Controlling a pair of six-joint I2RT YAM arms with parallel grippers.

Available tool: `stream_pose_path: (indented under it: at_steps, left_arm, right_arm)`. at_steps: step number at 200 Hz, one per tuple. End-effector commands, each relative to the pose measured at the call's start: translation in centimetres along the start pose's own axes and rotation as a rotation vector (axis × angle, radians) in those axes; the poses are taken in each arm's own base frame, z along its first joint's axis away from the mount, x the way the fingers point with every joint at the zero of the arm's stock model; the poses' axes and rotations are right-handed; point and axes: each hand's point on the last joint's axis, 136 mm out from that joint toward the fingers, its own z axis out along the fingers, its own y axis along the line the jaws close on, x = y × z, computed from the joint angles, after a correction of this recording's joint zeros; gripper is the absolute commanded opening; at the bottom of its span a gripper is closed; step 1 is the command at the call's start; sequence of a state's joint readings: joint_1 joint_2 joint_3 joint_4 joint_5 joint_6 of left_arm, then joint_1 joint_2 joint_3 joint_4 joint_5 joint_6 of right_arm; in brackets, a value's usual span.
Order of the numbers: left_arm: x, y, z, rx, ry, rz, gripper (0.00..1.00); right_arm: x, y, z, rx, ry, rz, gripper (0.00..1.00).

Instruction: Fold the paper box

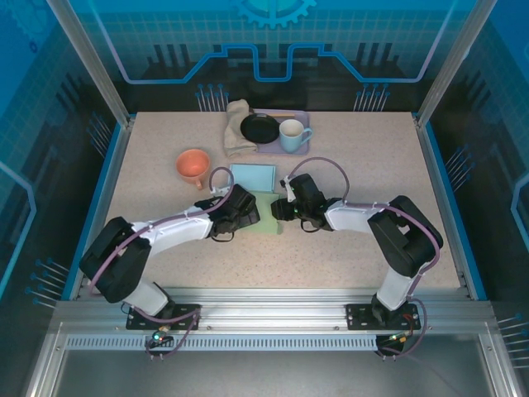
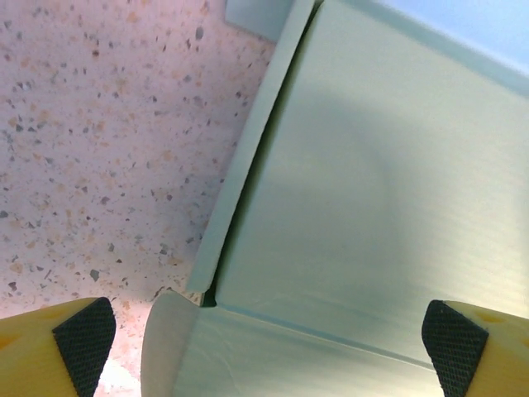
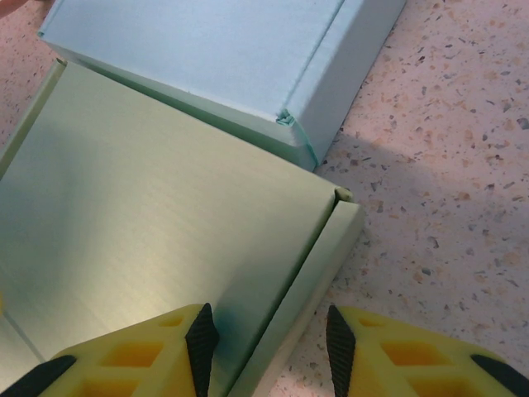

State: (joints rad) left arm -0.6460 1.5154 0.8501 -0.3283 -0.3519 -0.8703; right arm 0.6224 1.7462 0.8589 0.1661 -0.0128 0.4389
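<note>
- Pale-green card, the flat panel of the paper box point(image 1: 263, 207), lies mid-table between the two arms. Its already-formed blue half point(image 1: 252, 176) is on the far side, near the orange cup point(image 1: 193, 165) and the tray point(image 1: 293, 149).
- The step in hand looks like raising the narrow side flap point(image 3: 297, 322) along the panel's right edge.
- To do it well, the right gripper point(image 3: 269, 339) should close on the flap alone, not the panel beside it. It should then turn the flap up along the crease so the card bends at the score and does not buckle.
- The left gripper point(image 2: 269, 339) would best press down on the panel as a steady, since light card will slide on the speckled table point(image 2: 99, 149).
- The right gripper's jaws stand about half apart with the flap between the pads point(image 3: 202, 335). A little daylight shows on each side, so nothing is pinched yet.
- The left gripper is spread as wide as it goes, with one pad point(image 2: 83, 335) over the table and the other over the card. It holds nothing.
</note>
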Motion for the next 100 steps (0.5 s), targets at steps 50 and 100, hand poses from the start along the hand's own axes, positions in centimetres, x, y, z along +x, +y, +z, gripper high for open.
stream_pose_path:
  at_steps: [50, 100]
  left_arm:
    - [-1.4, -1.7, 1.1, 0.152, 0.011, 0.066, 0.99]
    - [-1.3, -0.7, 2.9, 0.088, 0.049, 0.065, 0.99]
  right_arm:
    - [5.6, -2.9, 0.5, 0.080, 0.185, -0.004, 0.42]
    - [5.6, -2.9, 0.3, 0.079, 0.187, -0.007, 0.42]
